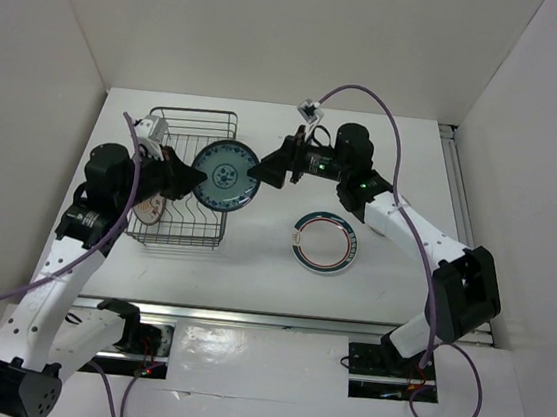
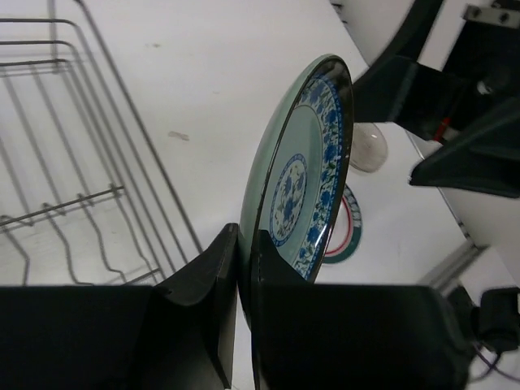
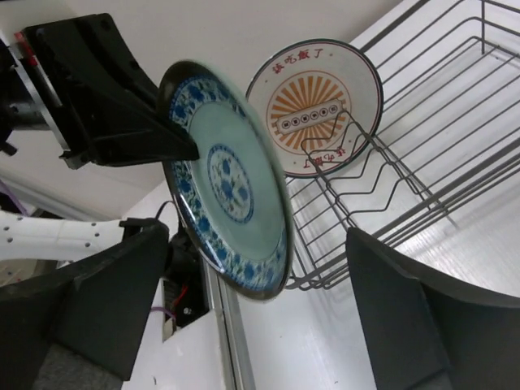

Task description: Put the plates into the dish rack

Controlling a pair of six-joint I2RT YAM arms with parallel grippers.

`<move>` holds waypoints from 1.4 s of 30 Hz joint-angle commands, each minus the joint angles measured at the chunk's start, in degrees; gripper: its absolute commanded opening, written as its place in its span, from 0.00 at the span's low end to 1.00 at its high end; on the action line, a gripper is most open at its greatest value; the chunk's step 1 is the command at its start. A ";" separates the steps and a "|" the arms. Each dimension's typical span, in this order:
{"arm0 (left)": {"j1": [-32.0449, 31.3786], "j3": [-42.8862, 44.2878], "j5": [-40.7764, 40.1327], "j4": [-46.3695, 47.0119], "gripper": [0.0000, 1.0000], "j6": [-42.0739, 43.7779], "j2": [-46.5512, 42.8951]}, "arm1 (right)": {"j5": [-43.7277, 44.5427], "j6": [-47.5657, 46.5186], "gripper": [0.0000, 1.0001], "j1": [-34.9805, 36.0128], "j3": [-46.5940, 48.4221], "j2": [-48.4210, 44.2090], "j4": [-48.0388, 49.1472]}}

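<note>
My left gripper is shut on the left rim of the teal-blue patterned plate and holds it roughly flat above the right side of the dish rack. My right gripper is wide open at the plate's right rim, its fingers apart from the plate. The orange sunburst plate stands between tines in the rack. The white plate with blue-and-red rim rings lies flat on the table. The greyish-beige plate is partly in view on the table, beyond my right gripper.
The rack sits at the table's left, near the left wall. White walls close in the back and both sides. A metal rail runs along the near edge by the arm bases. Purple cables trail from both arms.
</note>
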 commanded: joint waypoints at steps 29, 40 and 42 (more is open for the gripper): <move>-2.76 8.94 -51.06 -18.75 0.00 2.59 9.36 | 11.62 -5.59 1.00 -2.06 -3.03 -1.94 -9.08; -2.76 8.94 -47.01 -17.08 0.00 3.21 12.36 | 8.45 -5.07 1.00 -4.44 -6.37 -1.94 -5.31; -2.76 8.94 -45.70 -17.08 0.00 3.21 12.36 | 7.84 -5.07 1.00 -4.97 -6.38 -1.94 -5.30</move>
